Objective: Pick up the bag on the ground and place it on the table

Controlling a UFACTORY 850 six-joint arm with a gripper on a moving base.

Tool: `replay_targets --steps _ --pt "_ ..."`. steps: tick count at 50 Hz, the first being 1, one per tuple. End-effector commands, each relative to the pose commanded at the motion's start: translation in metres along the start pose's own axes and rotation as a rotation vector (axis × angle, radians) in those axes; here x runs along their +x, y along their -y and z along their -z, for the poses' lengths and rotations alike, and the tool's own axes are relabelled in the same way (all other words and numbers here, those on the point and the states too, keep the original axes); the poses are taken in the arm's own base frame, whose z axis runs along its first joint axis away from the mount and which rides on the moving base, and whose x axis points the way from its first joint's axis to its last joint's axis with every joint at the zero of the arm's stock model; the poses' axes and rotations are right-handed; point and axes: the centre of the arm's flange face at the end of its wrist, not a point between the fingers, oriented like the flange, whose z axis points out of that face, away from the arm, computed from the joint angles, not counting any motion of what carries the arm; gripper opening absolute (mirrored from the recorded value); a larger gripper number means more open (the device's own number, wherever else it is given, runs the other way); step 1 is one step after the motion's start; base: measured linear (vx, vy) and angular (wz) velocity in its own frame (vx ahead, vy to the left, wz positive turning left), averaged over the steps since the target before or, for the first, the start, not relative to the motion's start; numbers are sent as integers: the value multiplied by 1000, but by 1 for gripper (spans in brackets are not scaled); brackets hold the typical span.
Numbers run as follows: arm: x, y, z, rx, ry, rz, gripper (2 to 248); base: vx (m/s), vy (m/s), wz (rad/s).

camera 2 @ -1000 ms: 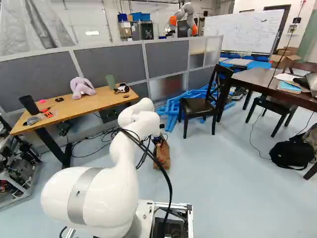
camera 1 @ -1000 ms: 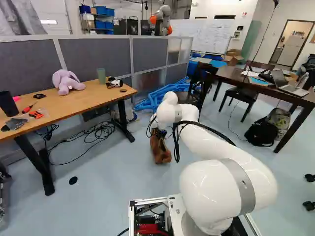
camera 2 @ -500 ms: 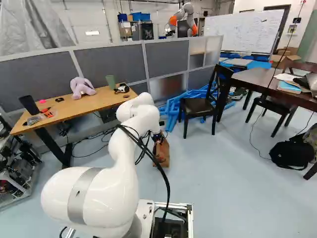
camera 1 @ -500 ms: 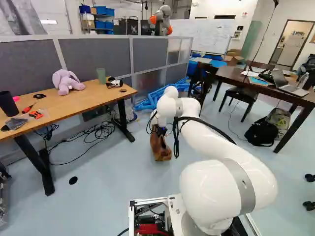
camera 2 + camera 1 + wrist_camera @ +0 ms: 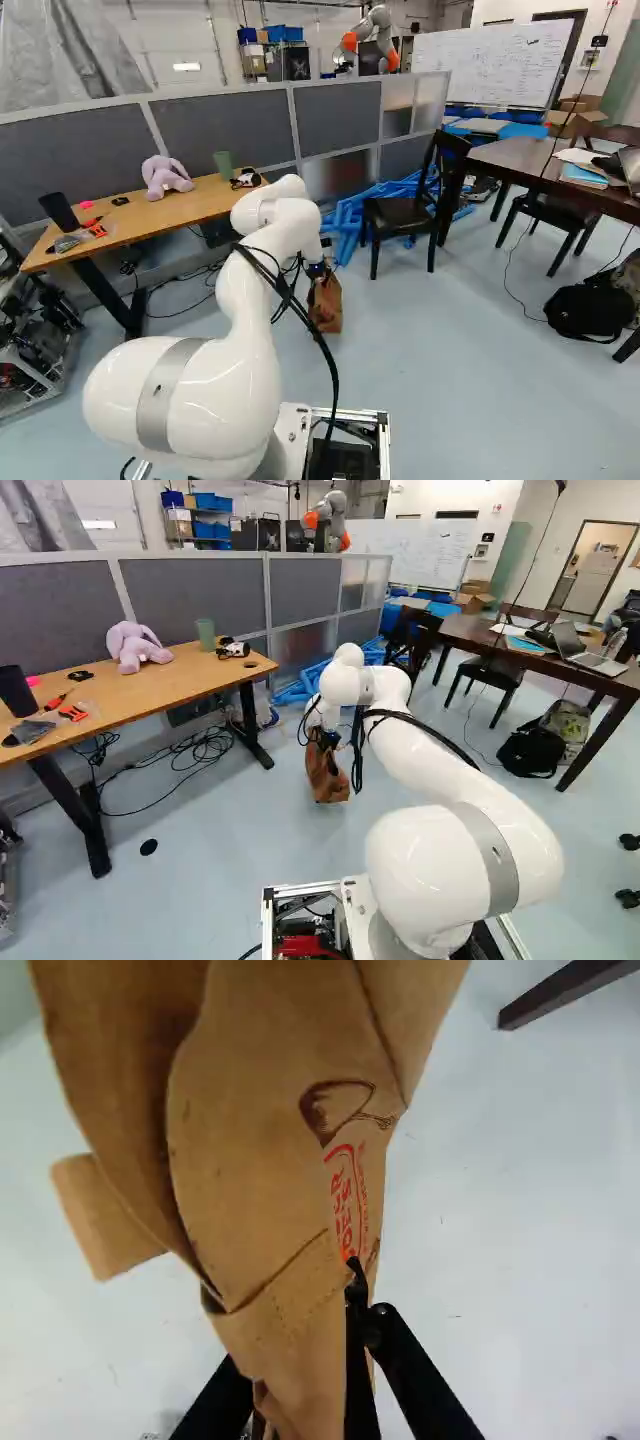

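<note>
In the left base view my gripper [image 5: 325, 742] is low ahead of the arm, with the brown bag [image 5: 327, 778] hanging beneath it. The right base view shows the same bag [image 5: 326, 308] at or just above the floor; a gap under it cannot be made out. Seen from the wrist, the gripper [image 5: 310, 1340] is shut on the folded material of the bag [image 5: 270, 1140], which partly hides one finger. A wooden table [image 5: 150, 702] stands to the left, a dark table [image 5: 500, 650] at the far right.
The wooden table carries a purple plush toy [image 5: 135, 648], a green cup [image 5: 206, 633] and tools. Cables [image 5: 185, 755] lie beneath it. Behind the bag are blue frames [image 5: 350, 220] and a dark chair [image 5: 400, 212]. A black backpack [image 5: 588, 308] rests by the dark table. Another robot [image 5: 372, 40] stands behind the partition.
My arm's far end has risen a little, and the bag has come up with the gripper. The base has not moved.
</note>
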Motion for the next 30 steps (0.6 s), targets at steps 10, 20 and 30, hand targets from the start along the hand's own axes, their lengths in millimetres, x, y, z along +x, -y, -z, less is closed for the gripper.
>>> replay_targets --steps 10,20,30 --pt "2 -1 15 -1 -3 0 21 0 0 0" --pt "4 -3 30 -1 -6 0 21 0 0 0" --pt "6 -4 45 -2 -10 -1 21 0 0 0"
